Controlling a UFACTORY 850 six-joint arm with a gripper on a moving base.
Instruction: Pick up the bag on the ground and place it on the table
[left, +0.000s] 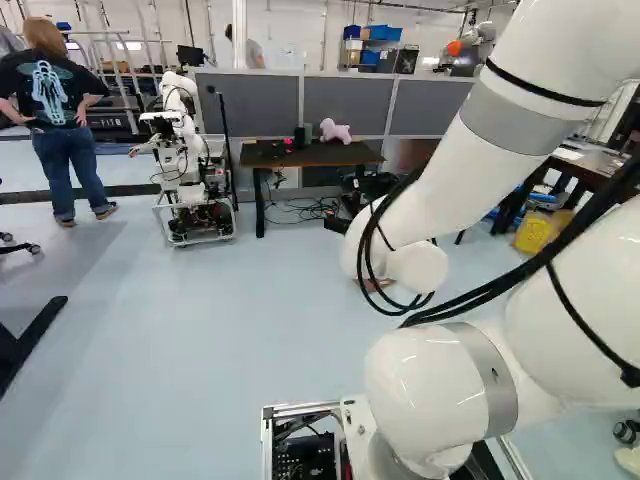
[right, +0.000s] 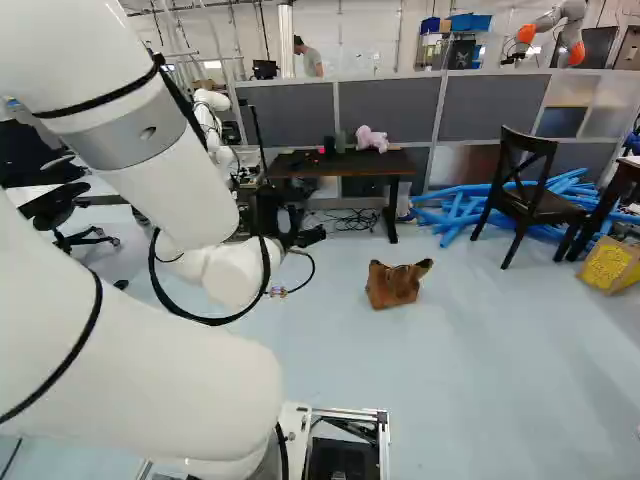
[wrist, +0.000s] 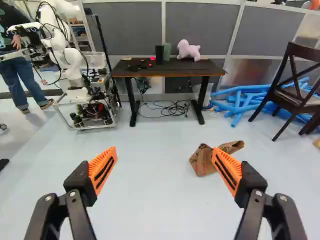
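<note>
The brown bag (right: 393, 284) stands on the floor in front of the table, right of my arm in the right base view. My gripper (right: 285, 225) shows dark beyond the arm's wrist there, in the air left of the bag. In the wrist view the gripper (wrist: 165, 170) stands wide open with nothing between its fingers. The bag (wrist: 202, 160) lies farther ahead on the floor, partly hidden behind one orange finger. The dark-topped table (wrist: 170, 68) stands beyond it, holding a pink plush toy (wrist: 188, 50) and dark items.
Another robot (left: 190, 170) stands left of the table. Cables (wrist: 170, 107) lie under the table. Right of it are blue tubes (right: 450, 212), a dark chair (right: 532, 200) and a yellow box (right: 608, 265). Grey partitions (right: 390, 110) run behind.
</note>
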